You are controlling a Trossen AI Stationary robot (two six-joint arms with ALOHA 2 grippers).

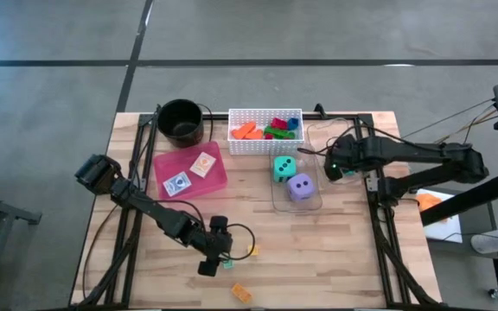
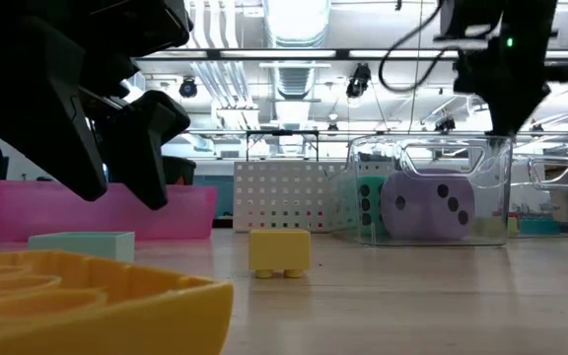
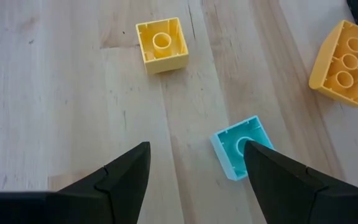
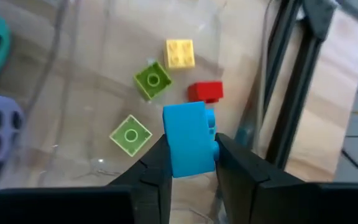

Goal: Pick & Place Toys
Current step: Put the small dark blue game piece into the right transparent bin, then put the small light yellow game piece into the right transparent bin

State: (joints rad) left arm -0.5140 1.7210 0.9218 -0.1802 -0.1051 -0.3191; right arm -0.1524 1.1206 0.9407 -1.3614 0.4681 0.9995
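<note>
Left gripper (image 3: 191, 180) hangs wide open over the small teal block (image 3: 241, 146) on the table (image 3: 55, 93), which looks light, rigid and slick, so squeeze its flat opposite sides while the right gripper (image 4: 188, 168) pinches a blue block (image 4: 188, 140).

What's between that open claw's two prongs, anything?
Bare wood and part of a light blue block. In the left wrist view, the left gripper stands open over the table; the light blue block sits beside one finger.

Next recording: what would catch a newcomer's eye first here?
The right gripper holds a blue block above a clear bin of small blocks at the table's right edge. Beside it, a teal die and a purple die sit in another clear bin. The left gripper hangs open over a light blue block.
</note>
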